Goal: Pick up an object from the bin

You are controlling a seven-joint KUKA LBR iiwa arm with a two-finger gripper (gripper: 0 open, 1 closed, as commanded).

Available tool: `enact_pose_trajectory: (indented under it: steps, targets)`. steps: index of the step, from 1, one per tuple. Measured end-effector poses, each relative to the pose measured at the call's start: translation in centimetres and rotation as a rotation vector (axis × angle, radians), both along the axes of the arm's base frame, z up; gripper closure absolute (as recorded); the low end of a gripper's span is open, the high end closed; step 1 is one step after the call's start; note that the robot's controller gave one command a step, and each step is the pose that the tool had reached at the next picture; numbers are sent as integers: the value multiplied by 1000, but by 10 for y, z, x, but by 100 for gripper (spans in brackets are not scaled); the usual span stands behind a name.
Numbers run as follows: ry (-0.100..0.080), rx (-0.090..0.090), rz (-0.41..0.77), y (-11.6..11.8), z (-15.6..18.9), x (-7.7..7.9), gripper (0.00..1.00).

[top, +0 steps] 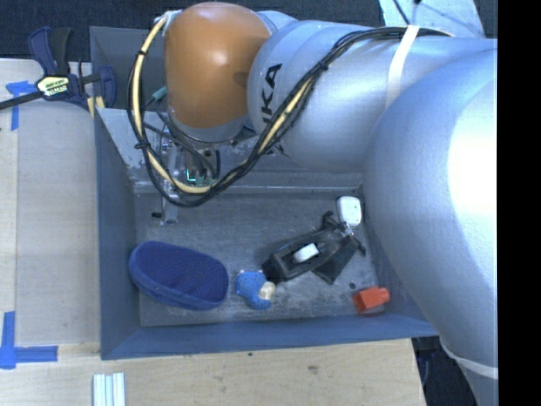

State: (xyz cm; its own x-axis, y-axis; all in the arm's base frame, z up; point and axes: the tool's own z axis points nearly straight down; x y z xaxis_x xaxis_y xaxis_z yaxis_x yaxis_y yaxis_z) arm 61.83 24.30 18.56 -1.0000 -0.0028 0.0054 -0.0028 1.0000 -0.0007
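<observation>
Arm (pixel 406 142) fat, rounded, glossy silver-grey, with black lettering (pixel 272 91) on one segment. Smooth orange dome cover (pixel 215 66) caps the wrist. Black and pale yellow cables (pixel 139 100) loop round the dome and run along the arm under a white strap (pixel 397 66). Gripper (pixel 173 203) dark metal, small green light.

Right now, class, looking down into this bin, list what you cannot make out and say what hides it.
Camera view:
1. Back of the bin: covered by the orange wrist cover and cables.
2. Right side of the bin: hidden behind the grey arm.
3. The small blue object with a pale tip, beside the blue oval pad: too small to name.
</observation>
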Motion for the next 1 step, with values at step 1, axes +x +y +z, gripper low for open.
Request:
enact_pose_trajectory:
  steps: [1]
  targets:
    - [-2, 1, 118, 1, -106, -20, 0]
